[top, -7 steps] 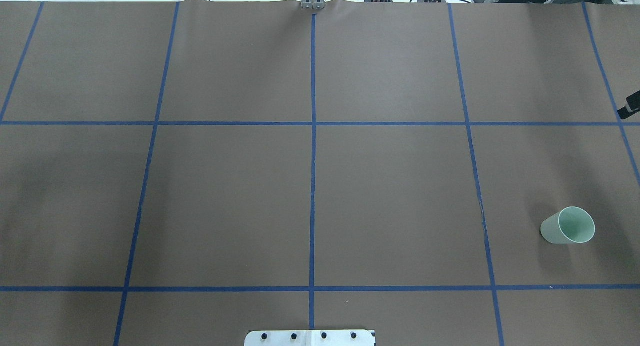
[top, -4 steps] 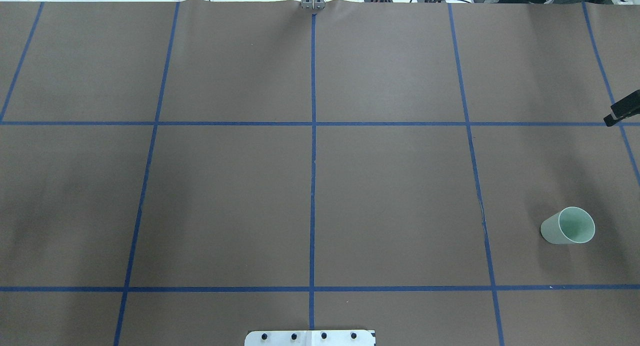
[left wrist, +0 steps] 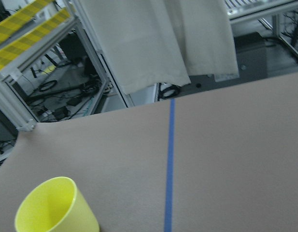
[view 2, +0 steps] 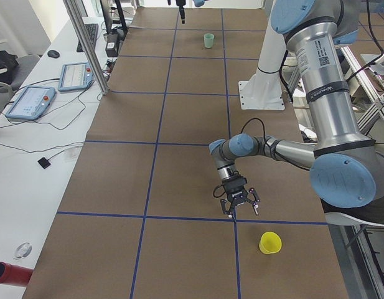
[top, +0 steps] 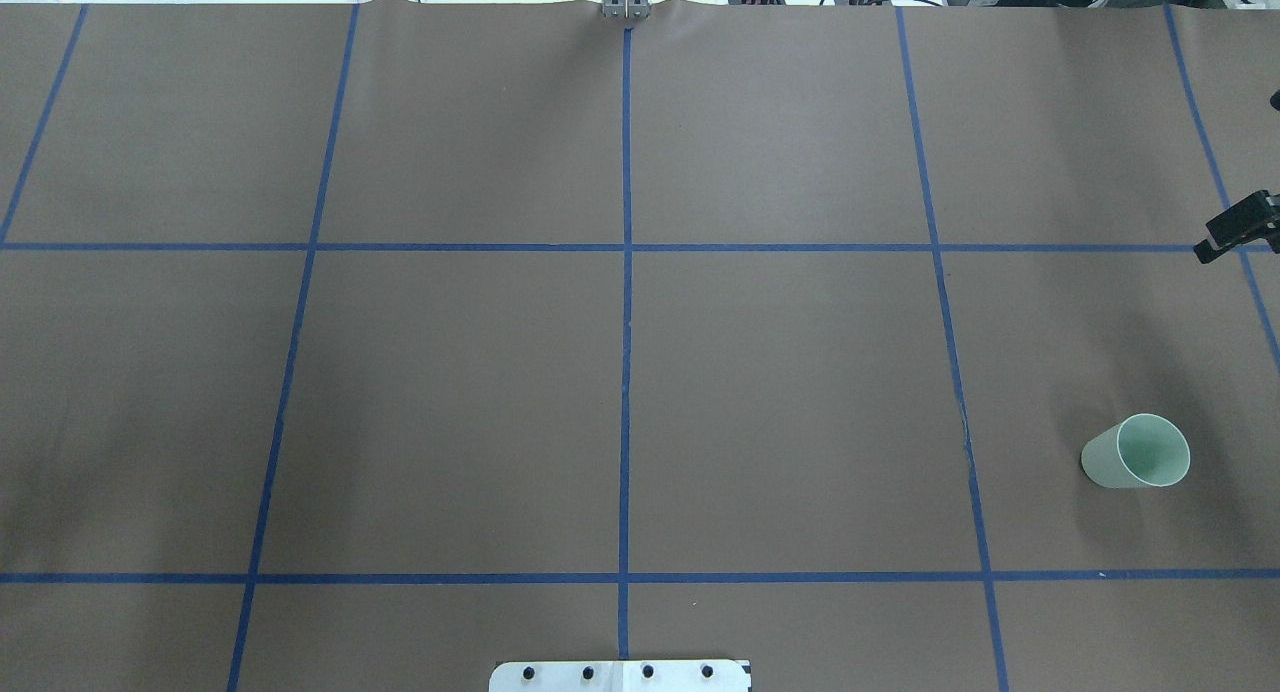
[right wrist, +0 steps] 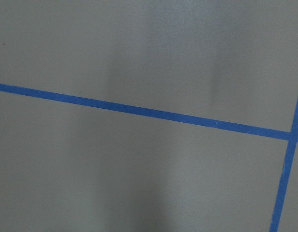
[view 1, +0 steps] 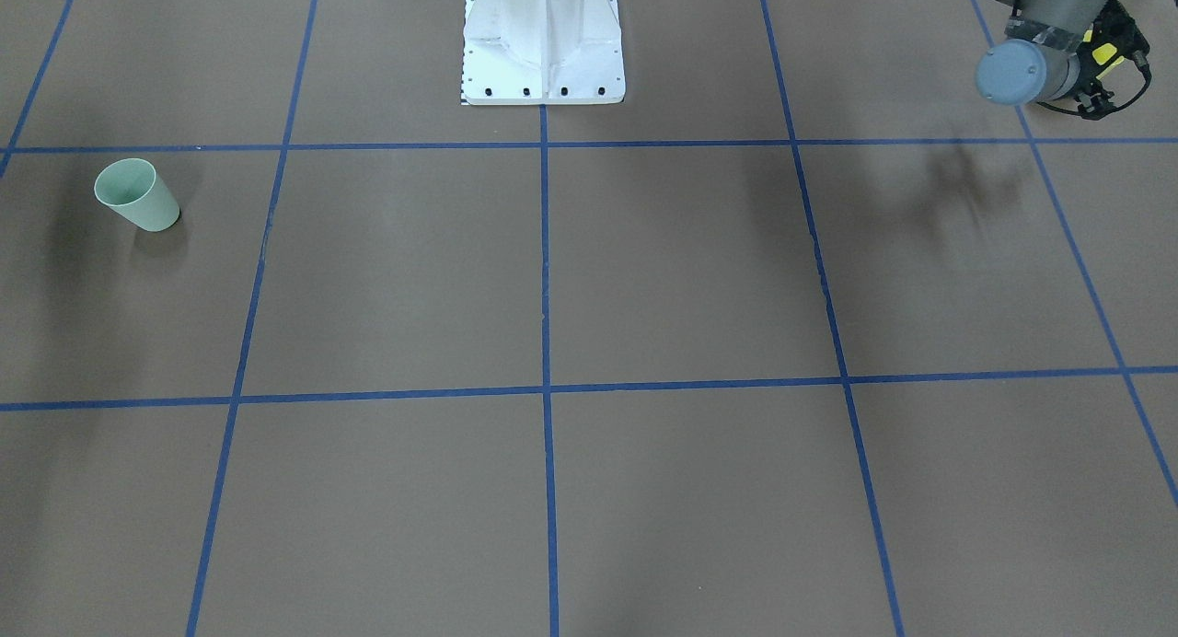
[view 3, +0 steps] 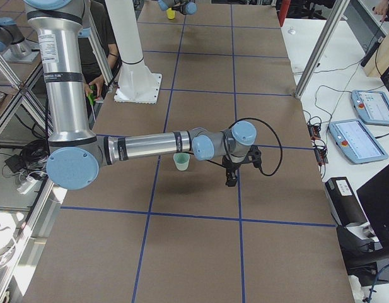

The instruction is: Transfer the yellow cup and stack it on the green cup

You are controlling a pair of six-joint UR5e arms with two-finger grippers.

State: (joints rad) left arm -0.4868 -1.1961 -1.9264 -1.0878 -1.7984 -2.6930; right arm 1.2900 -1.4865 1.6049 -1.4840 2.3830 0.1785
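The green cup (top: 1137,452) stands upright at the table's right end, also in the front-facing view (view 1: 138,195) and the right view (view 3: 181,161). The yellow cup (view 2: 270,242) stands upright at the table's left end and sits low left in the left wrist view (left wrist: 57,208). My left gripper (view 2: 239,208) hangs above the table a short way from the yellow cup; it is open. Only a dark part of my right gripper (top: 1235,227) shows at the overhead view's right edge, beyond the green cup; its state is unclear.
The table is brown paper with a blue tape grid. The white robot base plate (top: 620,675) sits at the near middle edge. Tablets (view 2: 30,99) and a metal post (view 2: 86,43) stand on the side bench beyond the table's far edge.
The dark part of my right gripper has come further into the overhead view from the right edge. The green cup has not moved.
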